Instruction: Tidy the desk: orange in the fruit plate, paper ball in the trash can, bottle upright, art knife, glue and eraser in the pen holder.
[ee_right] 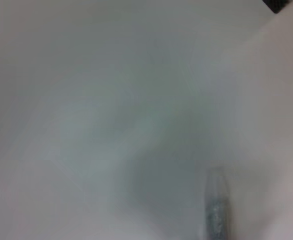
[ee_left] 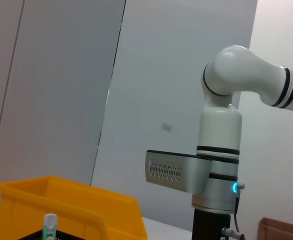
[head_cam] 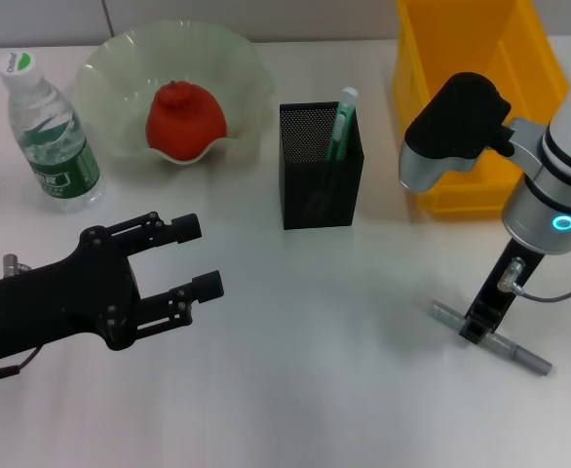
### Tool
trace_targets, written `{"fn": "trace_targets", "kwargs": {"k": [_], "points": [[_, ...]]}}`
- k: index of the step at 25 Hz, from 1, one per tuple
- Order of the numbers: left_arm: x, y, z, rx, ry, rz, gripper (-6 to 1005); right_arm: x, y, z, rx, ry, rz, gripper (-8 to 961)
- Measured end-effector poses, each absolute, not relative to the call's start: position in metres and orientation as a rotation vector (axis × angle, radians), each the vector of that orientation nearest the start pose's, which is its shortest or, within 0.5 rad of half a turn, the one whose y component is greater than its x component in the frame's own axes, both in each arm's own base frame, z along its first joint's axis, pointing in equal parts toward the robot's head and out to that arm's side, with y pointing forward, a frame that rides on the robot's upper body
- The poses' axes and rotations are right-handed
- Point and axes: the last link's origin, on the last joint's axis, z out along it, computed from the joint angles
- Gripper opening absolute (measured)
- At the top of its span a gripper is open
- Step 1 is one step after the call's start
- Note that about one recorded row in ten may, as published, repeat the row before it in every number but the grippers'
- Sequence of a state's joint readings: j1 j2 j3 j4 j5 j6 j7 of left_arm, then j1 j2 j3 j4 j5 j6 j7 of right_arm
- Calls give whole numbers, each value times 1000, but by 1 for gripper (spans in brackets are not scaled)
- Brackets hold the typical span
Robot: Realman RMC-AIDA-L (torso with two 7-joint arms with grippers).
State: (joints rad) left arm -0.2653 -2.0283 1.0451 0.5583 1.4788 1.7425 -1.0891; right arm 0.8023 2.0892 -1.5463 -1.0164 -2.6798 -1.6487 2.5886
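We saw the right end effector [head_cam: 482, 327] down on the table [head_cam: 315, 370], closing on the grey art knife [head_cam: 490, 337] lying flat near the yellow bin [head_cam: 480, 88]. The left end effector [head_cam: 193, 258] hovered with fingers spread wide, holding nothing. The orange [head_cam: 183, 122] sat in the fruit plate [head_cam: 237, 58], the bottle [head_cam: 52, 136] upright beside it, a green pen [head_cam: 342, 122] in the pen holder [head_cam: 320, 190].
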Motion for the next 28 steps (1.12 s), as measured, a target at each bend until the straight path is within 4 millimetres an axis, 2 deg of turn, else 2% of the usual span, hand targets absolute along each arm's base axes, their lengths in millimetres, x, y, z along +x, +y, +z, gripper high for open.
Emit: {"fn": "trace_targets", "kwargs": {"k": [5,14,20,24,28], "points": [[-280,247,1,-2657,-440,-1123,699,189,343,-48,-2657,897,-1039,275],[-280,246,1,-2656,-443,-1125,699,188,341,-51,-2658,865,-1063,274],[-281,245,1,-2655,-445,-1125,699,188,340,-50,-2660,863,-1054,198],[-281,245,1,-2653,-446,-1126,699,181,339,-48,-2680,839,-984,147],[-281,245,1,-2653,-447,-1127,699,175,338,-44,-2689,814,-927,144]]}}
